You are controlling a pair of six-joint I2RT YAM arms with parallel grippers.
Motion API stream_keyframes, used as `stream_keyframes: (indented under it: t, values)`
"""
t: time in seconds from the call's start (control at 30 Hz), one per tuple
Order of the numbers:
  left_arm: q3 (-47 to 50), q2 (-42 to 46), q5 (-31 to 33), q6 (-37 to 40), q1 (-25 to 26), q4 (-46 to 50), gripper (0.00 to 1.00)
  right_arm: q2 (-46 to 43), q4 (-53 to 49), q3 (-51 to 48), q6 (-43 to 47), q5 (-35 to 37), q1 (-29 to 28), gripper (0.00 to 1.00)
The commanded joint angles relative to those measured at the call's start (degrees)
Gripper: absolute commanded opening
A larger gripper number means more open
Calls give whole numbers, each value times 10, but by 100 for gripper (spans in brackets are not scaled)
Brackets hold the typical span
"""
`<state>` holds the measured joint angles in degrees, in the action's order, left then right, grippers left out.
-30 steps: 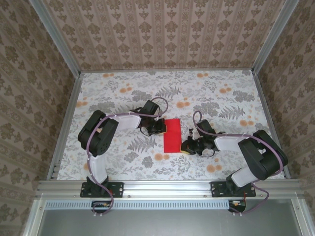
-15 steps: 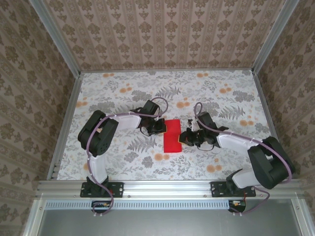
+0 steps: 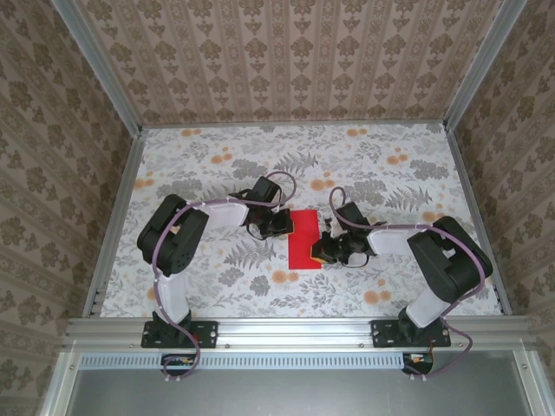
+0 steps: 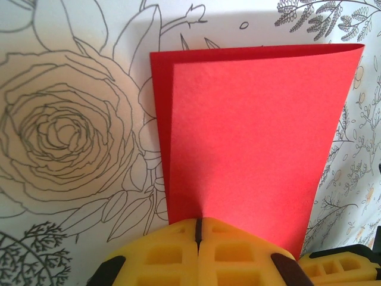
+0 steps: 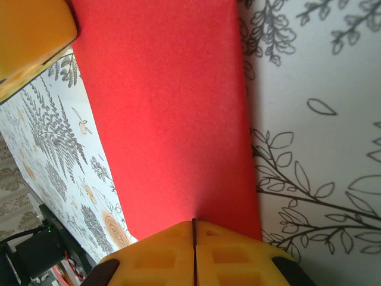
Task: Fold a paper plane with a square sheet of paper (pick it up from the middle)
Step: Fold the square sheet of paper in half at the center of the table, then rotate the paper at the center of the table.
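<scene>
"Is any lettering showing up anywhere in this scene?"

"None is reading. The floral tablecloth [image 3: 199, 165] is carrying only drawn roses, ferns and leaves, and the patterned walls [image 3: 286, 61] are repeating nothing but ornament."

"And the folded red paper [image 4: 256, 149]?"

"It is lying plain-faced, bearing no word, number, label or brand mark."

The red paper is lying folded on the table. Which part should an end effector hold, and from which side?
Hold the square sheet of paper at its loose edge, on the left in the left wrist view, where the lower layer shows past the upper one. It lies flat on the table, so only an edge can be pinched; probably come low from that side.
</scene>
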<state>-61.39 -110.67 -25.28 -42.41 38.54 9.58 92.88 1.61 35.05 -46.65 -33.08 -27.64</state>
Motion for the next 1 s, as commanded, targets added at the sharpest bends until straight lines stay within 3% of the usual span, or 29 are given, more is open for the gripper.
stream_keyframes:
  t: [0.0,0.2,0.33,0.47,0.63,0.97]
  values:
    - [58,-91,149,8,-6,109,0,-12,-47,-43,2,13,-4,8]
    - [59,-88,148,13,-8,107,0,-86,-101,-88,9,26,-4,8]
    - [48,-84,147,33,-8,111,0,-159,-126,-38,17,46,-4,9]
    - [24,-71,159,88,-8,137,0,-191,-166,31,41,115,-2,9]
    - [3,-37,157,188,-11,176,0,-122,-160,91,66,145,3,9]
    - [-36,1,118,336,-32,203,0,60,-73,186,51,73,-3,9]
